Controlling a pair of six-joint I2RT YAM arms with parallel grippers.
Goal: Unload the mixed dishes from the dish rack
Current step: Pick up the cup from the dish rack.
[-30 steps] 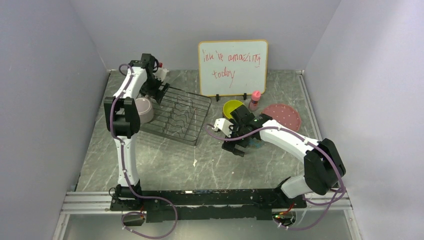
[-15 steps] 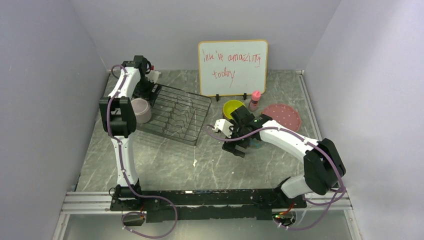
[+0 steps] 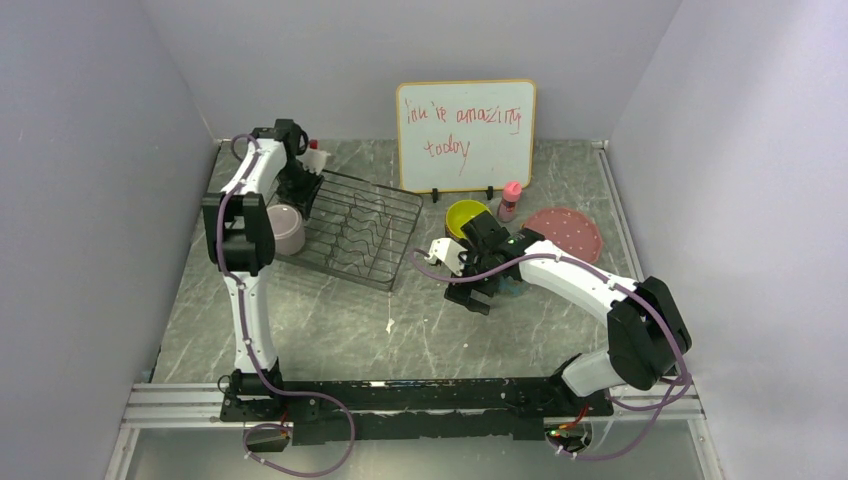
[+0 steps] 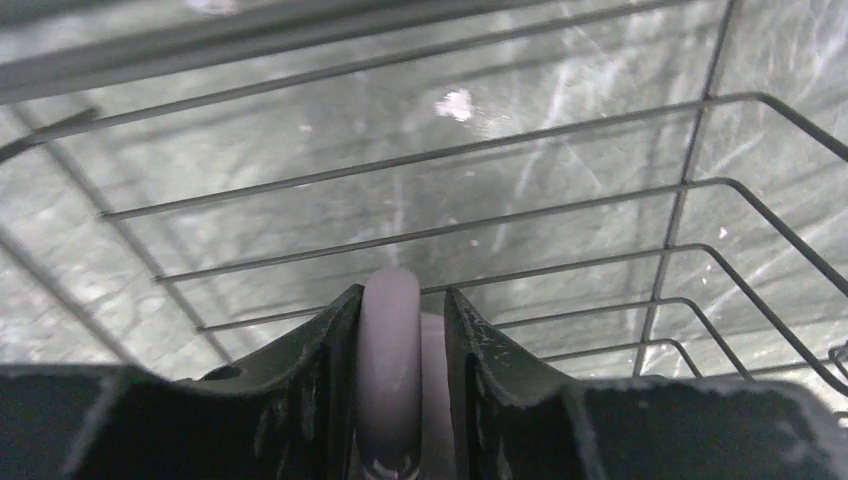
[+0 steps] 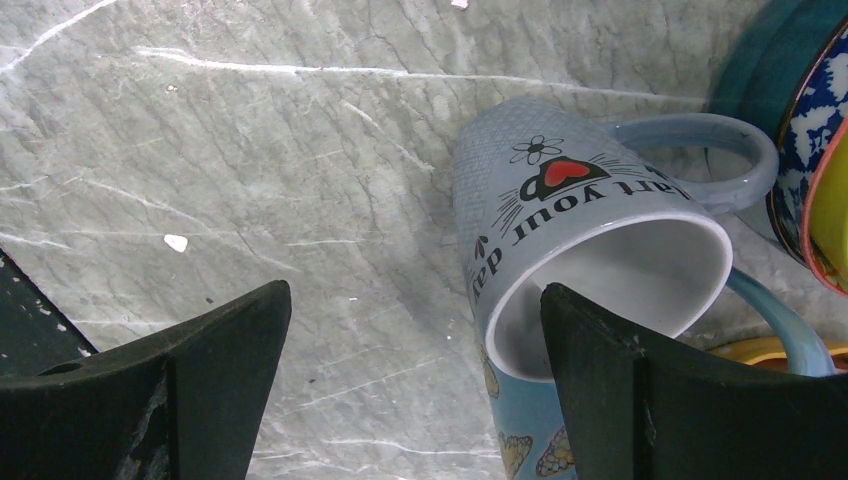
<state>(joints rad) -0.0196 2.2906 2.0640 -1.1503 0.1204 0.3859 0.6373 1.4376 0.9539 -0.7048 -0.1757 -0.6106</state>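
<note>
Dish rack [image 3: 355,228] sits at the far left of the table [image 3: 330,320]. It's a black wire rectangle with raised sides and wavy dividers down the middle, and no plates are standing in it. From the left wrist view it's just thin dark wires running over grey-green marble with pale veins.

The left gripper [image 4: 400,300] is closing on a smooth, rounded bit of the lilac mug [image 4: 390,400], with black fingers on both sides. From above, the left gripper [image 3: 300,192] is at the rack's far-left corner and the lilac mug [image 3: 286,228] straddles the rack's left edge. Can't tell what it's resting on.

The right gripper [image 5: 415,290] is wide open with nothing in it, hovering over the marble. Just beside its right finger a small grey cup [image 5: 560,200] stands upright. It's matte outside with a red heart, a little flower and black lettering, it's white inside, and it has a loop handle. A blue-patterned bowl [image 5: 815,120] with a glossy glaze pokes in at that view's right edge, right next to the handle.

In the top view the yellow bowl [image 3: 463,214] and pink speckled plate [image 3: 563,232] are out on the table, on the right. A small pink bottle [image 3: 511,198] stands between them, below the white board [image 3: 466,135].

Room-wise, there's a broad run of bare marble from the rack's near edge to the arm bases. The left wall is close to the mug.
</note>
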